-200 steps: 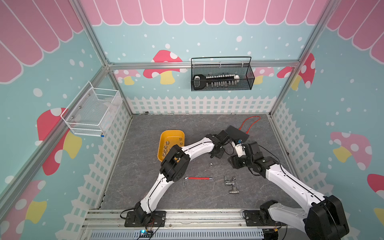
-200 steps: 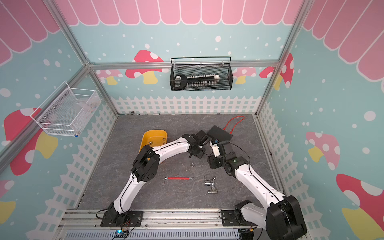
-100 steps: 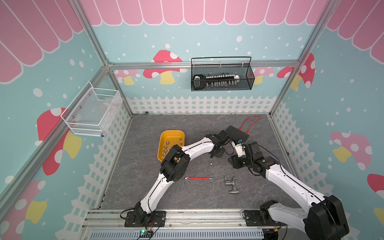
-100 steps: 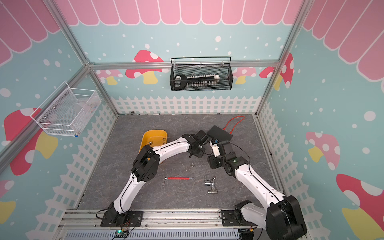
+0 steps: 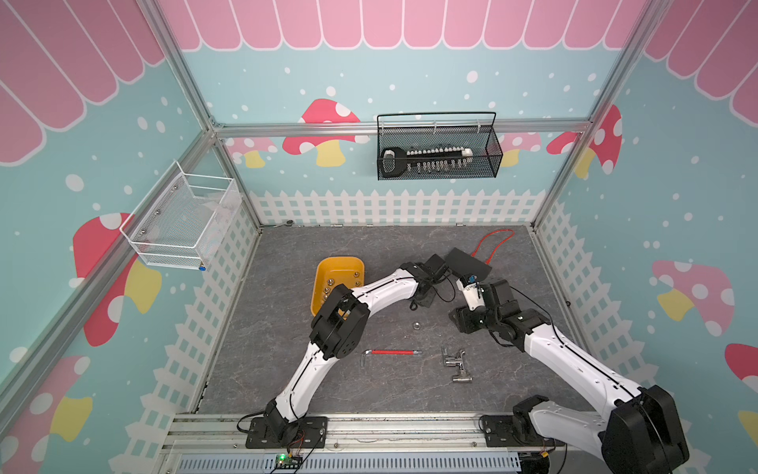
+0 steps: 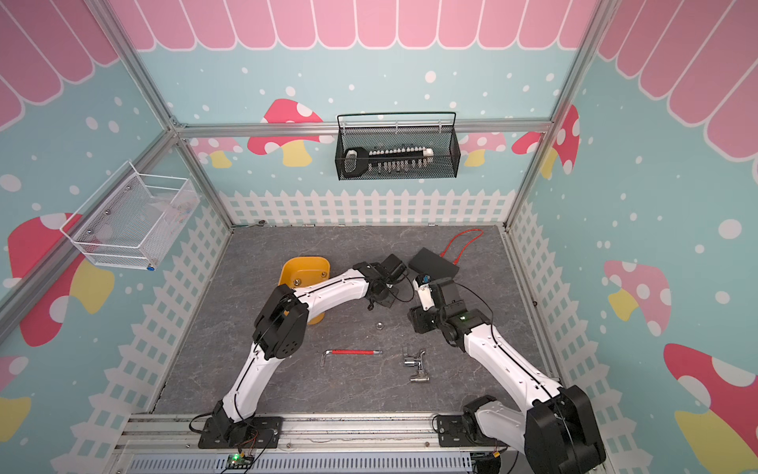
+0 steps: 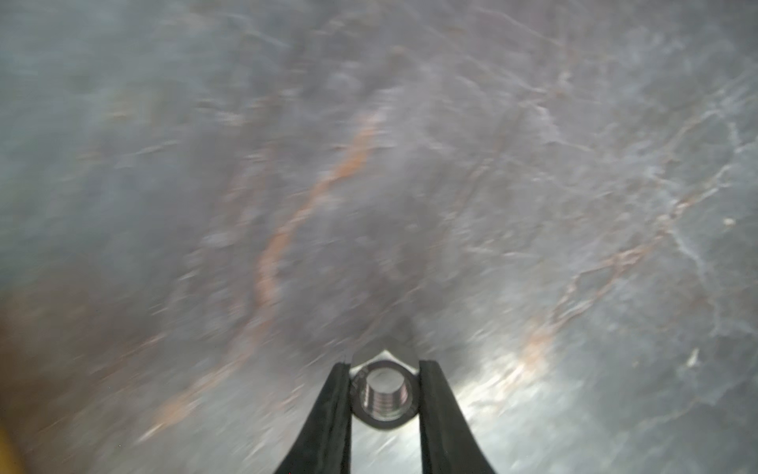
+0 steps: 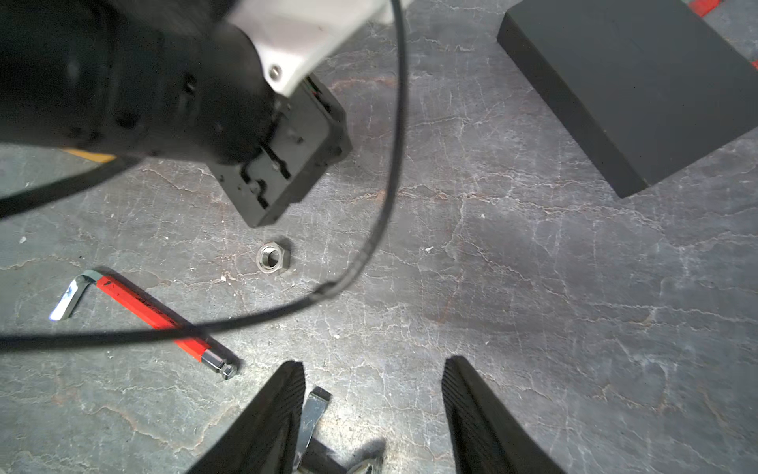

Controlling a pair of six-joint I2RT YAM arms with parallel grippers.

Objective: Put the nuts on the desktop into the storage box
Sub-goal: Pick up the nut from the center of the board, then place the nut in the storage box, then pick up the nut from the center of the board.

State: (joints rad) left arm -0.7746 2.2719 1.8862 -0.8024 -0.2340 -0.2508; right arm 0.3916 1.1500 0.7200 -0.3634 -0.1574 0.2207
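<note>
Though top views hide it, left end effector [image 7: 384, 369] clamps a nut [image 7: 384, 397].

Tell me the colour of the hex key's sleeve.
Red: the hex key has a red sleeve with bare silver ends, clearest in the right wrist view.

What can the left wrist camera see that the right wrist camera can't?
Only the left wrist view: a nut pinched in the left gripper. Only the right wrist view: a loose nut, the hex key, the black box, a pipe fitting and the open right gripper. Both: the grey desktop.
</note>
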